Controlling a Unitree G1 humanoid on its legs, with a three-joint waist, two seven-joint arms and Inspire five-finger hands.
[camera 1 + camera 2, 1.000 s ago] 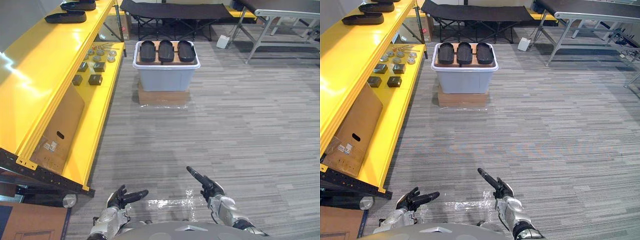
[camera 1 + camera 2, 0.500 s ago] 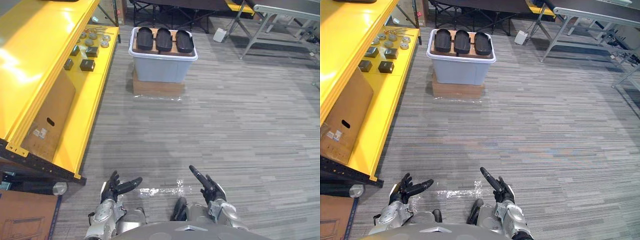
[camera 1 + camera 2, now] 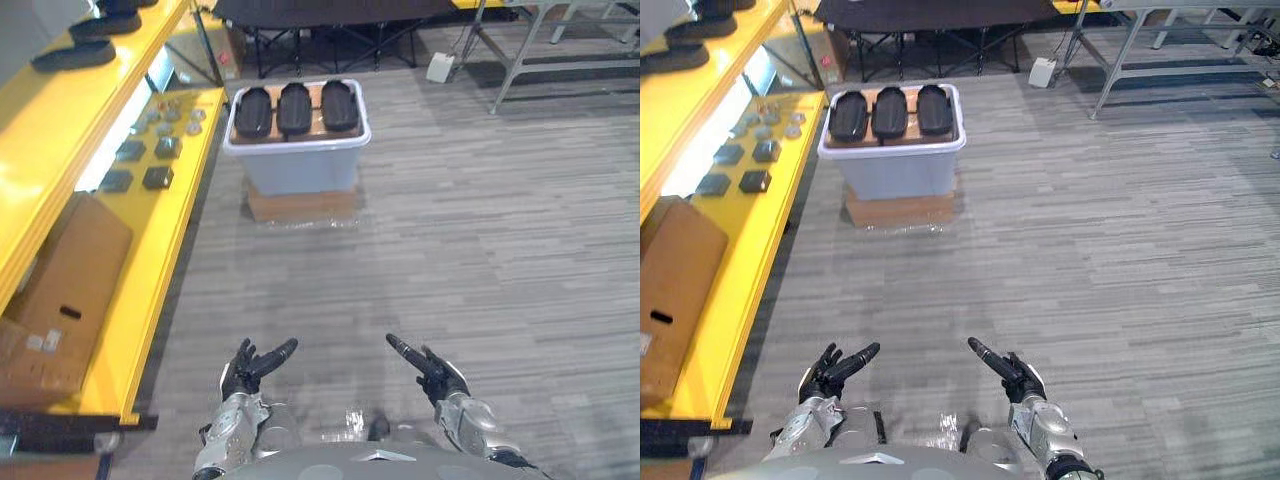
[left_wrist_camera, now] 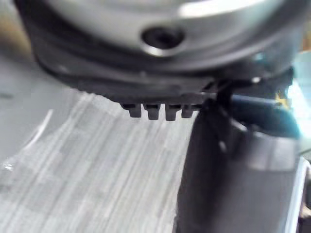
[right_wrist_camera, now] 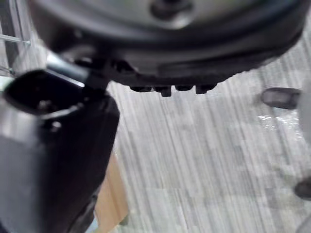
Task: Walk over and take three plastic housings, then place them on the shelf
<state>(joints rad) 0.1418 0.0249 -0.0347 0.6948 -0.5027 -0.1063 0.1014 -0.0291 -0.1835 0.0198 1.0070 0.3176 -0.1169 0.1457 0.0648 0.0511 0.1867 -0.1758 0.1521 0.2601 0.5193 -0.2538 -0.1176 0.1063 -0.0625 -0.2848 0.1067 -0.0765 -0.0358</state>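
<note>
Shift since earlier: the camera has swung with the robot, so the grey bin [image 3: 300,165] now sits left of centre and the top level of the yellow shelf [image 3: 150,260] is still in view; nothing on the bin has changed place.
Left robot hand: the left robot hand [image 3: 250,368] is low at the near edge of the scene, fingers stretched forward and spread, holding nothing.
Right robot hand: the right robot hand [image 3: 432,370] is beside it and well apart from it, fingers likewise straight and empty.
Floor: grey striped floor [image 3: 480,230] lies between the hands and the bin.
Shelf: it runs along the robot's left. A flattened carton [image 3: 60,290] leans at the near end of its lower level, small dark blocks [image 3: 157,177] lie further along, and dark shapes [image 3: 72,55] lie on the top level near its far end.
Bin: it stands on a cardboard box [image 3: 300,205], beside the shelf's far part.
Plastic housings: three black plastic housings [image 3: 295,107] lie side by side on a brown board [image 3: 318,122] across the bin's top.
Progress: judged as the walk-over only, with nothing picked up yet.
Left to do: close the remaining floor, take the three, carry them to the shelf.
</note>
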